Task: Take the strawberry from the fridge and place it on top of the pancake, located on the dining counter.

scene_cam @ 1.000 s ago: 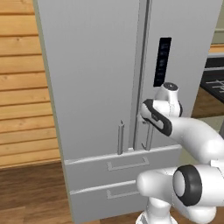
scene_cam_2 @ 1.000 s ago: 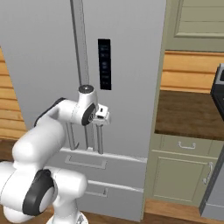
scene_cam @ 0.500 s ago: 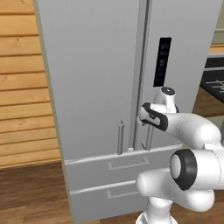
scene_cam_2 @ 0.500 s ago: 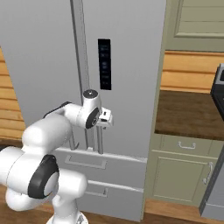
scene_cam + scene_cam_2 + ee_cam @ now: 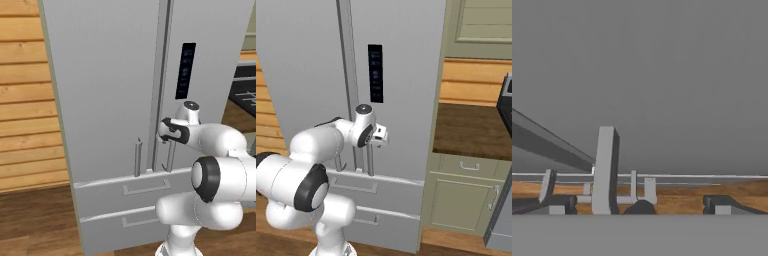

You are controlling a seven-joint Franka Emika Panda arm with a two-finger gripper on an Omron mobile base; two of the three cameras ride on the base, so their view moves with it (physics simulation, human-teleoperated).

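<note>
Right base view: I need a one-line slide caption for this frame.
Open gripper reaches the bar handle of the closed fridge's right door.

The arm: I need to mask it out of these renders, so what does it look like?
Glossy white rounded links with dark grey to black discs at the joints. The hand ends in the gripper, a white block, with two small dark finger tips. No cables or markings show.

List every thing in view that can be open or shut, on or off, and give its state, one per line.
fridge: both upper doors shut, both lower drawers shut.
right door handle: upright bar, not gripped.
gripper: jaws open, empty, close to the right door handle.
lower cabinet: drawer and door shut.
fridge control panel: dark; whether it is lit cannot be told.
</note>
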